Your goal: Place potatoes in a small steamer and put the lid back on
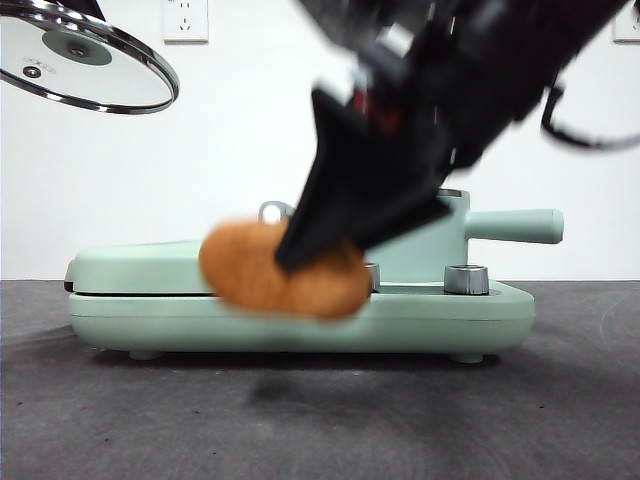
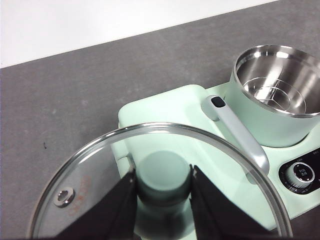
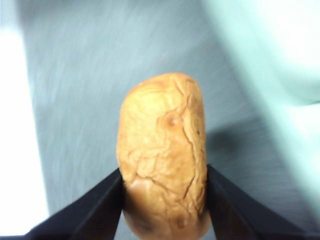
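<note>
Glass and steel-rimmed, the lid [image 1: 85,60] hangs high and tilted, up and to the left of the cooker [image 1: 300,305], well clear of it. The left hand [image 2: 162,187] has its two black jaws closed on the lid's mint-green knob [image 2: 162,175], one on each side; in the front view only a dark bit of that hand's jaws shows at the top edge, above the lid. Seen through and past the glass in the left wrist view, the cooker's flat green cover [image 2: 170,112] and its chrome handle [image 2: 237,132] lie below the lid.

Next comes the potato [image 1: 285,270], orange-brown and blurred, held in the air in front of the cooker's middle, above the dark grey surface [image 1: 320,420] and not touching it; a faint shadow lies on the surface under it. The right hand [image 3: 165,200] grips it, jaws pressed against its two long sides, and the cracked, wrinkled skin shows plainly between them. In the front view this hand's arm [image 1: 450,90] comes down big and dark from the upper right, across the cooker's right part.

On the cooker's right end stands the pot [image 2: 277,95], mostly hidden behind the arm in the front view, with only its straight green handle [image 1: 515,226] sticking out to the right. The left wrist view shows it open, its steel inside holding nothing. A dial [image 1: 466,279] sits on the cooker in front of the pot.
</note>
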{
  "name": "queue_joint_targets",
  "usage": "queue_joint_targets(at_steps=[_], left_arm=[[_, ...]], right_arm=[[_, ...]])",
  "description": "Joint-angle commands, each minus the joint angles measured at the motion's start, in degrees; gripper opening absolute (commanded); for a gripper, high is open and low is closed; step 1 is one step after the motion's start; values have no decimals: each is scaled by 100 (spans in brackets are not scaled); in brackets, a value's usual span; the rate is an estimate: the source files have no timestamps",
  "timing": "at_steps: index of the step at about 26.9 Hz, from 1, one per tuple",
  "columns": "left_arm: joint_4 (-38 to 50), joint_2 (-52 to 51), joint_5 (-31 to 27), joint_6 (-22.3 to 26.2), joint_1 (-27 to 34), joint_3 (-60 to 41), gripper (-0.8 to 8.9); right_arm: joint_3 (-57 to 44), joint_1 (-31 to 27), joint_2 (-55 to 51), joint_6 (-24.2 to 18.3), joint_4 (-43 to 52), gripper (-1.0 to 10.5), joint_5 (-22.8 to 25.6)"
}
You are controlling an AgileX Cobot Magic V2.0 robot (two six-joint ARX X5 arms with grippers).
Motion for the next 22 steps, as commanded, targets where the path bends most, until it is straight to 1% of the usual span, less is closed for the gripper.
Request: queue_joint_targets(at_steps=[1,2,4,6,8,10,12,16,22], left_arm=[[166,-7,13,-33,-15,81,11],[166,-7,13,-33,-15,81,11],[164,-7,13,-37,-15,81,11],[164,-7,13,-37,-15,81,11],[164,-7,13,-37,-15,81,11],[164,-7,13,-42,-15,81,11],[164,-7,13,-42,-15,81,11],[164,-7,13,-42,-15,81,11],[153,-7,13,-39,-15,81,11]], right_arm=[[175,-96,-442,1014,0,200,507],[245,-214,-697,1412,-96,200,848],[474,-520,-1062,2048,-437,199,1231],[772,-793,-1143,2247,-881,199,1189],[1152,-1084,-1106,2229,-1410,200,1108],[1578,-1353,-946,2116,-1832,200,966],[1956,-1547,-699,1967,-2046,200,828],[2721,-1908,-7,1648,-2221,200,719],[3685,-2190,1176,1320,-2232,200,723]])
